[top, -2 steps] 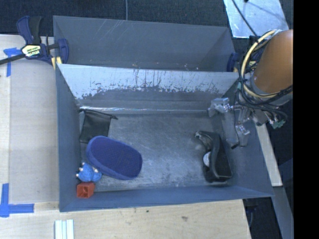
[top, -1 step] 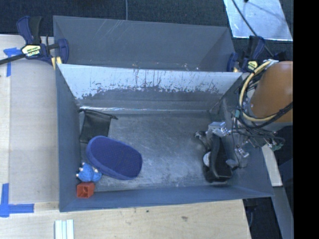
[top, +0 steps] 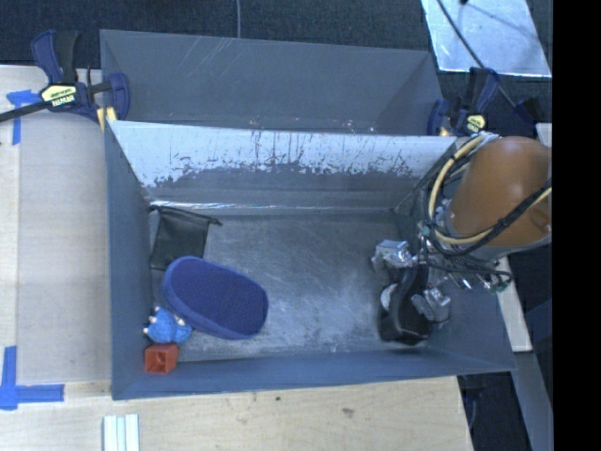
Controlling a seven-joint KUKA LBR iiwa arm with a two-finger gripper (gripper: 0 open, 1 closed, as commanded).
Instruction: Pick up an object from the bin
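Found hand low at lower right of bin, over scuffed grey floor; cannot tell whether open or closed. Found blue pad, black sheet, blue toy, red block grouped lower left, well apart from hand. Noted streaked far wall, dark carpet beyond.
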